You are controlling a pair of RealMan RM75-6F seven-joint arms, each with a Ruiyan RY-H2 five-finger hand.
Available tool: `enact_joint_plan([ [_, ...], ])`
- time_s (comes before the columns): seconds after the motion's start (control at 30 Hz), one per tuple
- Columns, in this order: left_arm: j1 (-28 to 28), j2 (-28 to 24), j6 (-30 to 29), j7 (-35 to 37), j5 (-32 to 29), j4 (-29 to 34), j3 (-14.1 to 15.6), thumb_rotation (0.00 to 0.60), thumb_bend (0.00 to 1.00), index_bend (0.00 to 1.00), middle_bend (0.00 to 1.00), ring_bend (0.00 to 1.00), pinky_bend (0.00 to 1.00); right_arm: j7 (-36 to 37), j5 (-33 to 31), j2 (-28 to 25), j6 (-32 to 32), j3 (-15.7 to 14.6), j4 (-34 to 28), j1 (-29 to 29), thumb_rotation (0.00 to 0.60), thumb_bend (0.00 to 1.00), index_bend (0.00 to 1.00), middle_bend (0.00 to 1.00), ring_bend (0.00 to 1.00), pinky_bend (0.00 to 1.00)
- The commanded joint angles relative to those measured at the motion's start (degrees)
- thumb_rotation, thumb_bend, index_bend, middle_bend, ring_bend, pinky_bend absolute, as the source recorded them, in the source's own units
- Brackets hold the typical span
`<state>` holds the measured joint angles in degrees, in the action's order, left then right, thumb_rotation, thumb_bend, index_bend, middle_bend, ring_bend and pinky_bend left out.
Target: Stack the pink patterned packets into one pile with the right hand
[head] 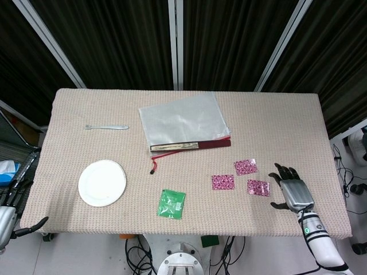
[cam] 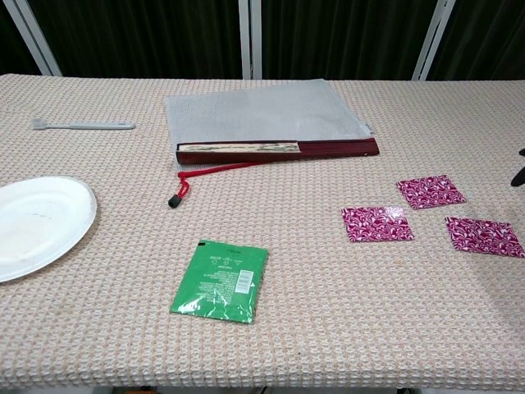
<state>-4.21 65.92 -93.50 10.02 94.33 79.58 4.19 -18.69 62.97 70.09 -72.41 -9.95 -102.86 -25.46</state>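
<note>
Three pink patterned packets lie flat and apart on the table's right side: one (head: 223,181) (cam: 376,223) to the left, one (head: 245,167) (cam: 431,191) further back, one (head: 258,187) (cam: 484,235) nearest the right hand. My right hand (head: 291,192) hovers to the right of them with fingers spread and nothing in it; only fingertips (cam: 520,175) show in the chest view. My left hand (head: 12,197) hangs off the table's left edge, fingers apart and holding nothing.
A green sachet (head: 172,203) lies near the front edge. A white plate (head: 102,182) sits front left, a white spoon (head: 106,126) back left. A clear zip pouch with a red edge (head: 184,124) and a red cord (head: 155,165) lies at centre back.
</note>
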Motion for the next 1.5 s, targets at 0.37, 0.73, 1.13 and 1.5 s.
enact_joint_plan([
  [0.37, 0.16, 0.28, 0.12, 1.39, -0.23, -1.37, -0.14, 0.156, 0.09, 0.09, 0.07, 0.01, 0.18, -3.23, -3.53, 7.19, 2.54, 5.29, 5.88, 2.95, 0.599, 0.37, 0.31, 0.0, 0.0, 0.0],
  [0.73, -0.05, -0.17, -0.24, 1.79, -0.37, -1.51, -0.15, 0.16, 0.09, 0.09, 0.07, 0.01, 0.18, -5.43, -5.72, 8.55, 5.83, 8.02, 5.86, 2.27, 0.581, 0.49, 0.31, 0.0, 0.0, 0.0],
  [1.13, -0.01, -0.17, -0.17, 1.46, -0.31, -1.33, -0.12, 0.157, 0.09, 0.09, 0.07, 0.01, 0.18, -7.63, -6.68, 9.97, 6.97, 9.05, 6.62, 2.3, 0.581, 0.51, 0.33, 0.0, 0.0, 0.0],
  [1.5, -0.17, -0.04, -0.14, 1.29, -0.33, -1.35, 0.03, 0.158, 0.09, 0.09, 0.07, 0.01, 0.18, -7.35, -5.82, 10.23, 6.63, 9.77, 6.96, 3.0, 0.58, 0.61, 0.4, 0.0, 0.0, 0.0],
])
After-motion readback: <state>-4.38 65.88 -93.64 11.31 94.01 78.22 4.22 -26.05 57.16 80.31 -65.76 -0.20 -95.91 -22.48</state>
